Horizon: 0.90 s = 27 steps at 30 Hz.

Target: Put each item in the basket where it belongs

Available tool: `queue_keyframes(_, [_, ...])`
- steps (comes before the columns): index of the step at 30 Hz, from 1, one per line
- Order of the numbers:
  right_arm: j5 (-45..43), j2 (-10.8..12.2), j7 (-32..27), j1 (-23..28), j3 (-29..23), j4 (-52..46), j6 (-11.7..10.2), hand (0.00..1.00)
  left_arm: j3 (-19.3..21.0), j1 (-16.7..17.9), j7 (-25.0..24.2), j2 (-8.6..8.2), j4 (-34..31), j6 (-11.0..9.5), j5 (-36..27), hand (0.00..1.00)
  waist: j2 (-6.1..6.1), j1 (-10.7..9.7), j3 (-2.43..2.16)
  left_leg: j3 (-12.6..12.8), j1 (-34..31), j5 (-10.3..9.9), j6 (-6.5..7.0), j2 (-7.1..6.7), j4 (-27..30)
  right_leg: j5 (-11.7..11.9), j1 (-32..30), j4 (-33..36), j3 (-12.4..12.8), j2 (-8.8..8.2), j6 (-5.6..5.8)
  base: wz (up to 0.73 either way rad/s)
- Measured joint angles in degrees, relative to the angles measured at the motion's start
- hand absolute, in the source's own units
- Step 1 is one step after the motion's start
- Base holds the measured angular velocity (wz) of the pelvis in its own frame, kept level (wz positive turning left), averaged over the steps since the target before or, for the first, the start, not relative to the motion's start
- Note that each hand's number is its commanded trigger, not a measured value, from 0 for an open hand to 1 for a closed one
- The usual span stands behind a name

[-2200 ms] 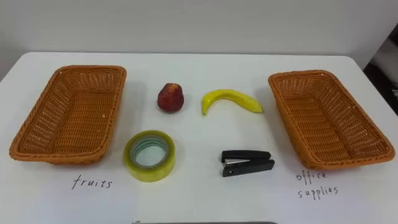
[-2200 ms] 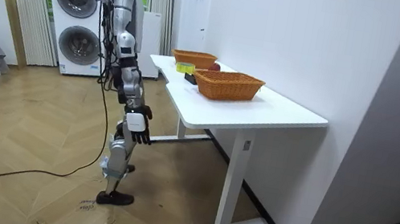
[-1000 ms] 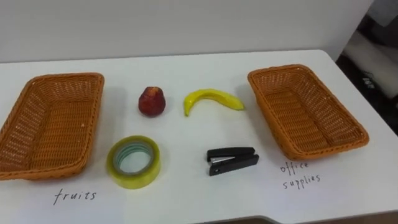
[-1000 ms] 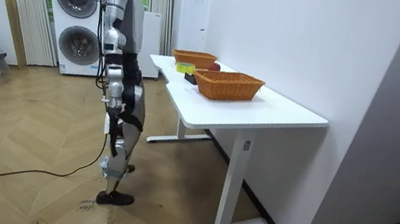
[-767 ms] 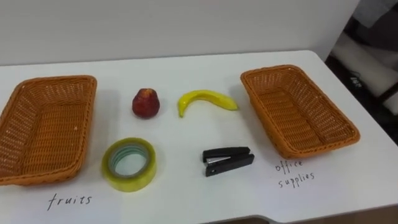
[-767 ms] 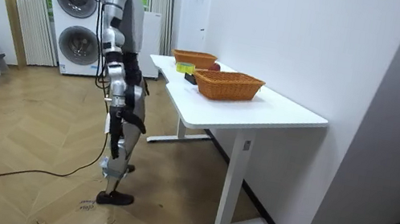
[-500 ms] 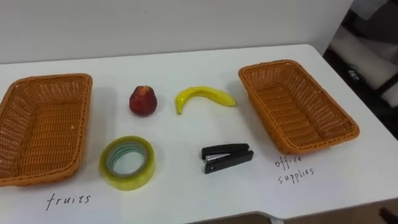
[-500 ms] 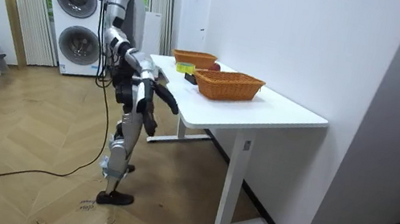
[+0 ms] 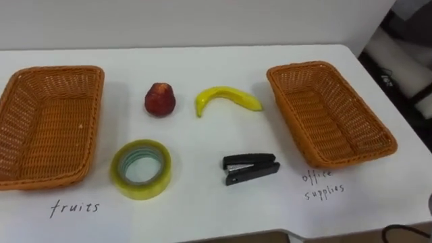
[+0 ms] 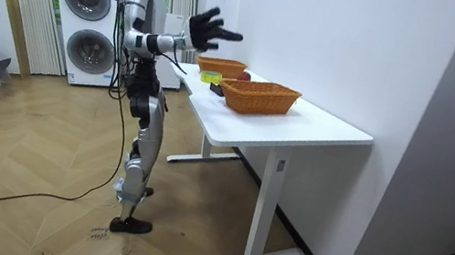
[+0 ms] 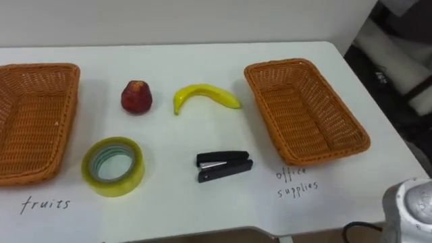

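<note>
Nothing is sorted yet. The left basket (image 9: 54,69) and the right basket (image 9: 300,65) are both empty. All four things lie on the bare counter (image 9: 202,202) between the baskets. So I think the whole job is left to do. The two fruits go in one basket and the two office things go in the other.

The apple (image 9: 160,99) and the banana (image 9: 227,100) lie nearer the counter's far edge, side by side but not touching. The apple is closer to the left basket. The tape (image 9: 141,169) and the stapler (image 9: 250,168) lie nearer the front edge. The tape is near the left basket's front corner, and the stapler is closer to the right basket. A label (image 9: 74,208) is written on the counter in front of the left basket, and another one in front of the right basket.

The apple is red and round. The banana is yellow and bent, and both its ends point toward the front edge. The tape is a fat yellow ring that lies flat with its hole up. The stapler is black and shut. The baskets are orange-brown, woven and long.

In the room view the robot stands upright by the counter. The right robot hand (image 10: 207,30) is up in the air, high above the things. Its fingers are spread wide and it holds nothing.
</note>
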Motion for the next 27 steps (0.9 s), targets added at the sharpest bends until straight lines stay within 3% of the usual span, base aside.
queue_keyframes(6, [-13.0,-2.0,5.5,-4.7,6.7,-2.9,-0.8,0.00,-0.3,-0.4,0.0,-0.09,0.1,-1.3,0.3,0.00,0.59,1.3,-0.18,-0.9,0.0,0.0,-0.02,0.08,0.2,0.0,0.7,0.0,-1.6,-0.06,-0.04,0.09])
queue_keyframes(8, [-15.4,-3.9,8.9,-6.5,9.9,-3.0,-0.9,0.00,-1.1,-0.4,-0.1,-0.06,0.1,-1.3,0.4,0.00,0.60,1.5,-0.23,-0.9,0.0,0.0,-0.06,0.09,0.2,0.0,0.8,0.0,-1.6,-0.06,-0.04,0.00])
queue_keyframes(11, [-16.5,-6.0,14.6,-6.9,12.1,-3.4,-0.9,0.00,-1.1,-0.6,-0.4,0.08,-0.1,-1.3,1.2,0.00,-0.35,2.6,-0.28,-0.9,0.1,0.1,-0.07,0.12,0.3,0.0,0.9,-0.1,-1.7,-0.06,-0.06,0.00])
queue_keyframes(16, [-19.6,-7.4,25.3,-6.9,14.7,-3.8,-1.0,0.00,-1.1,-1.2,-1.9,0.95,0.0,-1.4,2.6,0.00,-1.43,3.0,-0.37,-1.1,0.1,0.1,-0.07,0.11,0.4,0.1,1.3,-0.1,-2.0,-0.11,-0.10,0.03])
queue_keyframes(20, [-19.6,-7.6,34.5,-6.8,17.6,-3.8,-1.0,0.00,-1.8,-1.8,-3.1,1.30,-0.6,-1.6,2.7,0.00,-0.97,3.1,-0.04,-1.7,0.1,0.0,-0.07,0.09,0.4,0.1,1.7,-0.1,-2.6,-0.19,-0.10,0.07])
queue_keyframes(24, [-19.2,-8.2,40.8,-6.2,19.9,-3.0,-0.7,0.00,-2.2,-1.7,-3.3,1.25,-0.6,-1.6,2.8,0.00,-0.39,3.5,-0.02,-1.8,0.0,0.0,-0.07,0.11,0.1,0.1,1.6,-0.1,-3.1,-0.18,-0.10,0.00])
queue_keyframes(27, [-19.1,-9.3,46.6,-6.2,20.8,-2.4,1.3,0.00,-2.2,-1.9,-4.0,1.37,-0.6,-1.5,3.0,0.00,-0.72,3.8,-0.16,-1.8,-0.1,0.1,-0.08,0.10,0.0,0.1,1.4,-0.1,-3.0,-0.17,-0.10,0.00])
